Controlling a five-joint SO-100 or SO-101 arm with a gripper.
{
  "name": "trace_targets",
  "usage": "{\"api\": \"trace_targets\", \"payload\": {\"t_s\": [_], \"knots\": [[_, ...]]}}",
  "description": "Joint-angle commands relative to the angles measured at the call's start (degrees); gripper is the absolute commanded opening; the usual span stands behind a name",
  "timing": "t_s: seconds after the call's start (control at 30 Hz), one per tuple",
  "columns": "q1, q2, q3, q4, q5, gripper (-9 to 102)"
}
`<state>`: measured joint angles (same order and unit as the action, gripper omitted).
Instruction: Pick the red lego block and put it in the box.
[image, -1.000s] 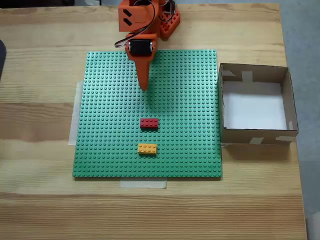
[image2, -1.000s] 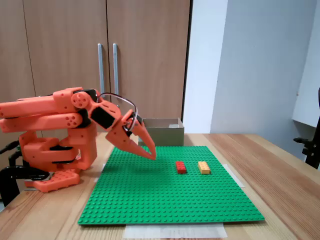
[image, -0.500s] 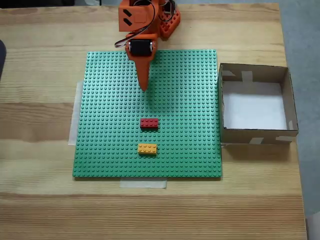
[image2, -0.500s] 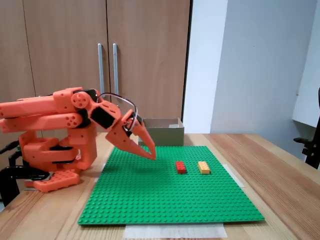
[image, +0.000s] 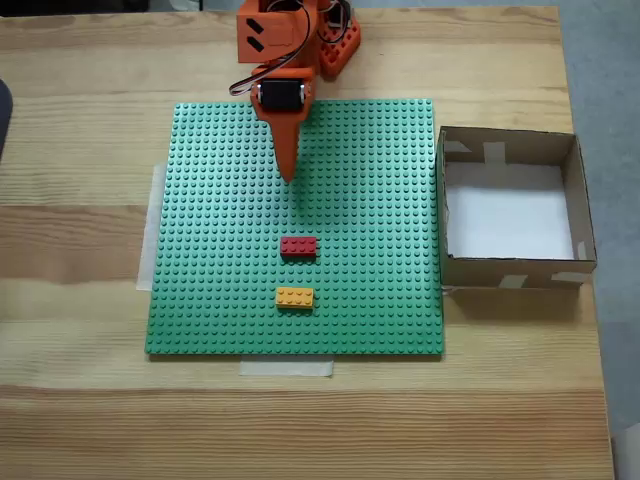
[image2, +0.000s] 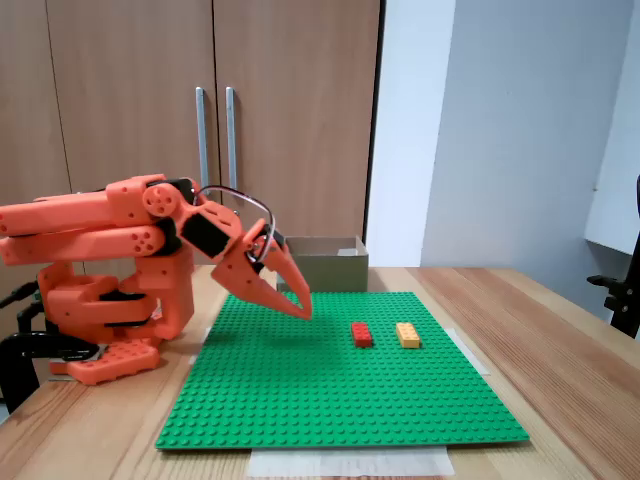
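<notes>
While your tool hangs closed & empty over the green baseplate, red lego block sits mid-plate beside yellow-orange brick, w/ box apart on counter.

An orange arm and gripper above a green studded baseplate; a red lego block, a yellow-orange brick, a brown cardboard box with white floor, on a pale striped-grain wooden table.
</notes>
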<state>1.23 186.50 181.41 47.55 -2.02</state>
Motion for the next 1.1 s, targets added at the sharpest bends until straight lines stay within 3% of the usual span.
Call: {"api": "trace_targets", "payload": {"t_s": [0.0,0.7,1.07], "knots": [[-0.4,0.4,0.4,-0.2,-0.3,-1],[-0.4,0.4,0.4,-0.2,-0.4,-1],[-0.4,-8.3,-4.8,-2.0,-2.1,-1]]}}
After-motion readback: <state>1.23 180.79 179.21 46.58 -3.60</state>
